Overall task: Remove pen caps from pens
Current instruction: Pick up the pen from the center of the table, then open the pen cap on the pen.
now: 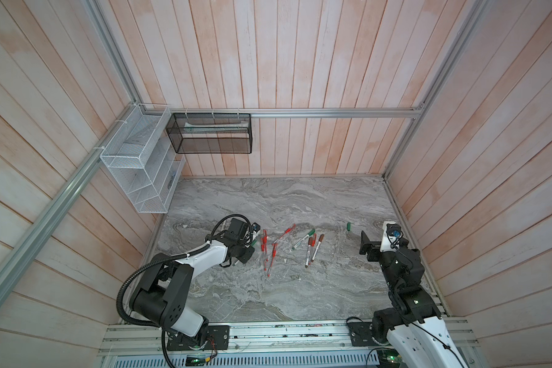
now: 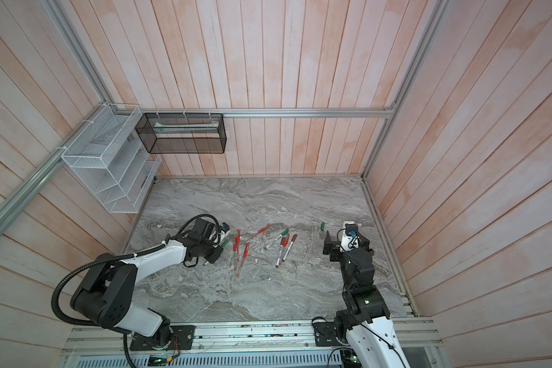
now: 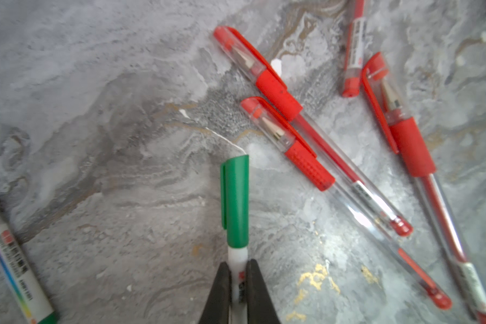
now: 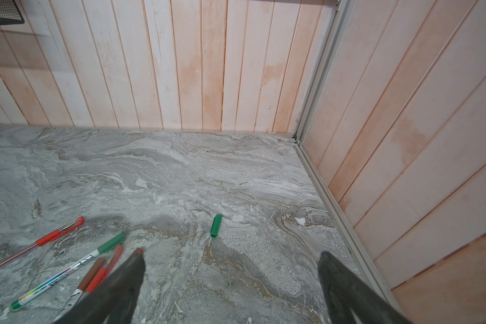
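Green cap (image 3: 235,202) on its marker (image 3: 237,256), jutting just beyond the fingers of the left gripper (image 3: 238,269), pinched tight on the white barrel. Grasp made (cap not yet pulled). Right gripper (image 4: 232,255) spread wide, empty, well apart; loose cap (image 4: 216,225) ahead of it. Next, likely: clamp cap with right, pull straight off.

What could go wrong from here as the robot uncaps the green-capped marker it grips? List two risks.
1. The left gripper pinches the green-capped marker with thin jaws, close behind its cap: it may twist or slip when pulled.
2. The right gripper, open, stands far off; reaching over could scatter the brown-capped markers between.
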